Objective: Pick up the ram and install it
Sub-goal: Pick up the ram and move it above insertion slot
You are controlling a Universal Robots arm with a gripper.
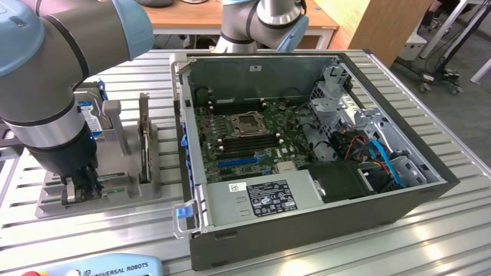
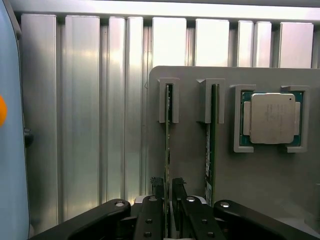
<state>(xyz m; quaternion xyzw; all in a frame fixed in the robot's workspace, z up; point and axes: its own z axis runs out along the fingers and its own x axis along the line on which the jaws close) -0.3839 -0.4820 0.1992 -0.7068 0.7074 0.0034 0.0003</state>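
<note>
Fingers (image 2: 178,189) of my gripper (image 2: 167,189) clamp the ram (image 2: 167,135), standing on edge in its tray (image 2: 190,170), at the exterior view's left of the case (image 1: 307,224); any tilt could, I reckon, jam it in the slot.

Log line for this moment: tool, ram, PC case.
tool: at ram in grey holder, grip unconfirmed | ram: on edge in holder slot, not lifted | PC case: open, this ram not installed
</note>
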